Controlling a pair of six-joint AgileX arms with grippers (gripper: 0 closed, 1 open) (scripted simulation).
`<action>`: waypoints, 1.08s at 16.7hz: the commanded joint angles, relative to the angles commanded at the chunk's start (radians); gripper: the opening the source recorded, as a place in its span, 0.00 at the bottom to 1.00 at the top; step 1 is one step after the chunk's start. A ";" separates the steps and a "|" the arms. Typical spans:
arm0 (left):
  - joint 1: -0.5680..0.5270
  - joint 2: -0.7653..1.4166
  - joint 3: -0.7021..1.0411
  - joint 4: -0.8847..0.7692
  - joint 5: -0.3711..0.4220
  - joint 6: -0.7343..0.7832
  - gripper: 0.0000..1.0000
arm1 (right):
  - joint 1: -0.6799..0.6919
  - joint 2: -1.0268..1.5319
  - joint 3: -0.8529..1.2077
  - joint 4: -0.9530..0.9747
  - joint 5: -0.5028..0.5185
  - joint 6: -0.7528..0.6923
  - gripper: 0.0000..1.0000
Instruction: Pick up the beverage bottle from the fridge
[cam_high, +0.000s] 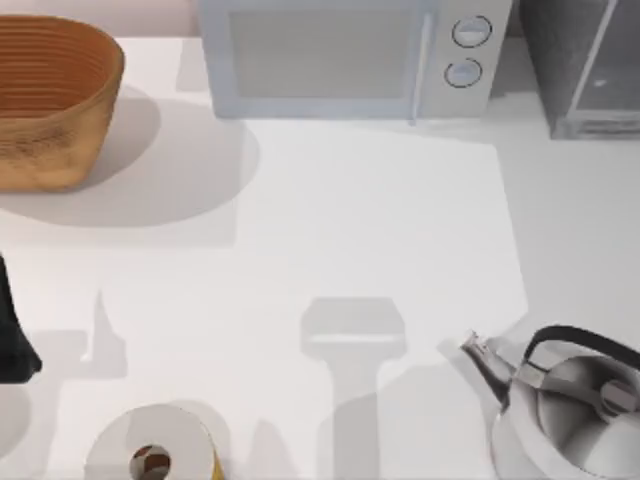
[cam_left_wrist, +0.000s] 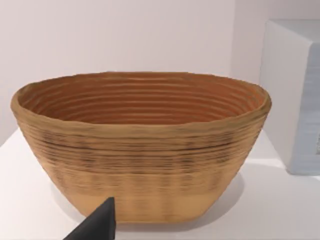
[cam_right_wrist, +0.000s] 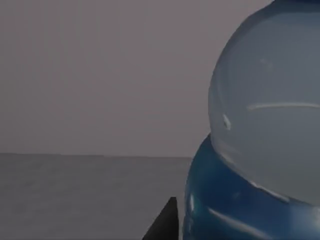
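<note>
Woven tan wicker forms the oval basket (cam_high: 50, 100) seen at the bench's far left corner, beside the light grey microwave with two round dials (cam_high: 350, 55) set along the far edge. The dark grey box-shaped fridge (cam_high: 585, 65) is placed at the far right corner. A shiny steel kettle with a black handle (cam_high: 570, 410) sits at the near right corner, and a white paper roll with a yellow band (cam_high: 155, 450) is cut off by the near edge toward the left. A black tapered object (cam_high: 15, 330) is seen at the left edge.

In the left wrist view, the basket (cam_left_wrist: 140, 145) is faced closely, a dark fingertip (cam_left_wrist: 97, 225) showing in front of it; whether the left gripper is released or clenched cannot be told.

In the right wrist view, the pale grey translucent beverage bottle with its deep blue lower part is seen very close against a dim grey interior, a dark fingertip (cam_right_wrist: 165, 222) just beside the blue part. Whether it is grasped cannot be told.
</note>
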 joint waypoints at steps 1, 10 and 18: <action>0.000 0.000 0.000 0.000 0.000 0.000 1.00 | 0.000 0.000 0.000 0.000 0.000 0.000 0.25; 0.000 0.000 0.000 0.000 0.000 0.000 1.00 | 0.000 0.000 0.000 0.000 0.000 0.000 0.00; 0.000 0.000 0.000 0.000 0.000 0.000 1.00 | -0.003 -0.070 0.011 -0.087 -0.001 0.001 0.00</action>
